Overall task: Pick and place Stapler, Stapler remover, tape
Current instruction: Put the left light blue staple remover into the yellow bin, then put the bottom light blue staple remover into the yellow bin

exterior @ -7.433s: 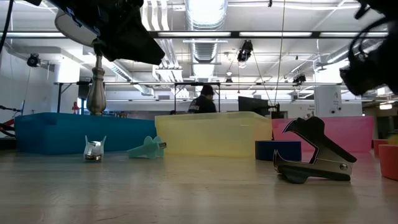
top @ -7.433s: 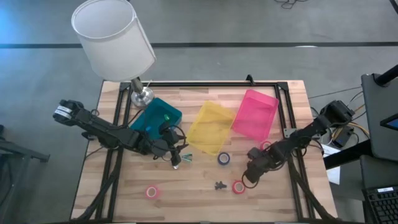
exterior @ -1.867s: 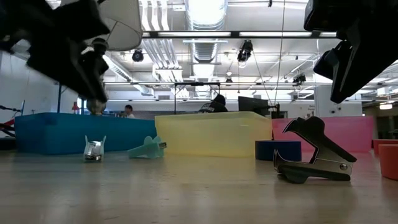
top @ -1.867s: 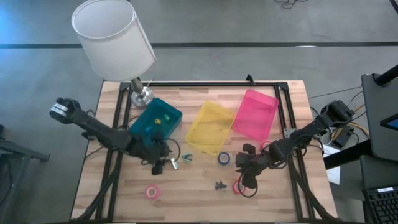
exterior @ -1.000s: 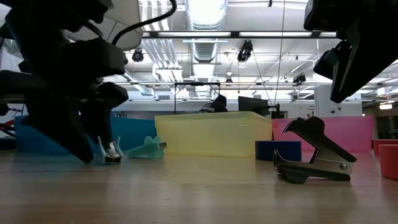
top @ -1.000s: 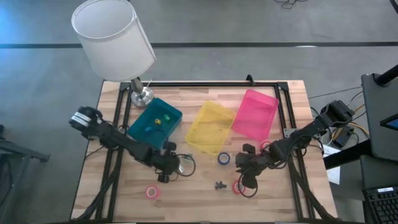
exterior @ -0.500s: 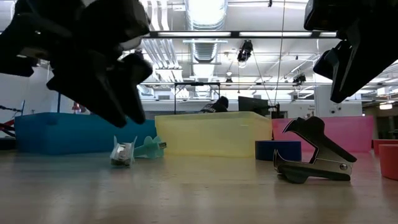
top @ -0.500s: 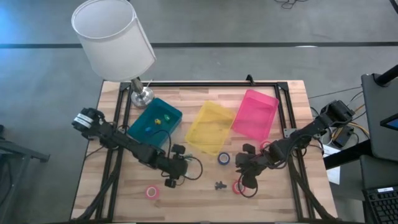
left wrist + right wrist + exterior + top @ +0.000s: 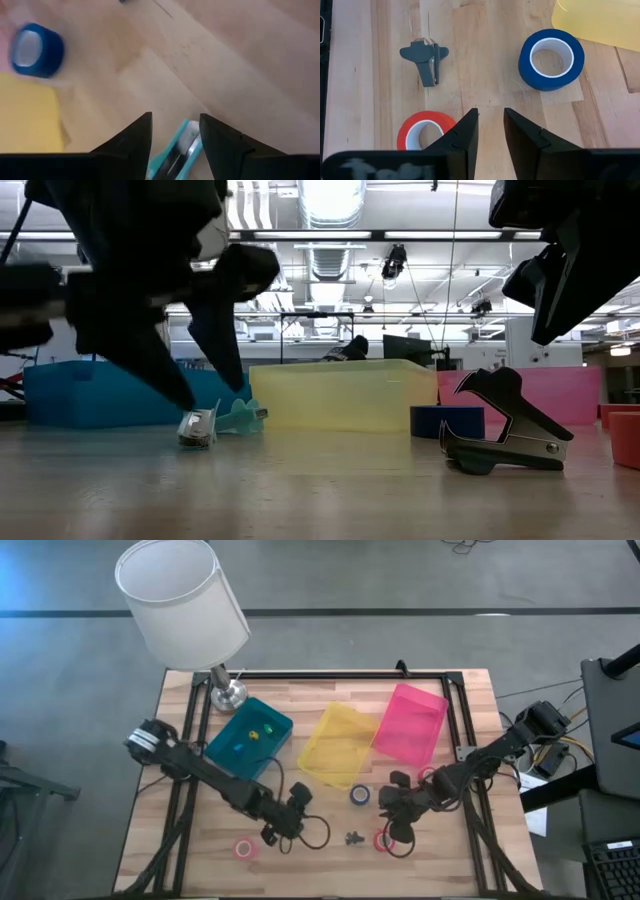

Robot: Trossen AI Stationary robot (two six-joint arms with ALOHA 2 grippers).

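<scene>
My left gripper (image 9: 283, 823) is open and hangs just over a small teal-and-silver stapler (image 9: 176, 151), which lies flat on the wood (image 9: 197, 427); its fingers stand to either side without touching it. A teal staple remover (image 9: 238, 418) lies just behind the stapler. My right gripper (image 9: 491, 125) is open and raised near the table's right side (image 9: 393, 824). Below it lie a red tape roll (image 9: 425, 131), a dark staple remover (image 9: 426, 59) and a blue tape roll (image 9: 551, 59). A pink tape roll (image 9: 245, 849) lies flat near the near edge.
Three open bins sit across the table's far half: teal (image 9: 250, 737), yellow (image 9: 338, 745) and pink (image 9: 410, 725). A lamp with a white shade (image 9: 185, 605) stands at the far left corner. The blue tape (image 9: 37, 42) lies beside the yellow bin's near corner.
My left gripper has moved toward the table's near edge and come down. The small stapler slid a short way to the right along the wood, then stayed put. My right arm rose a little and moved sideways.
</scene>
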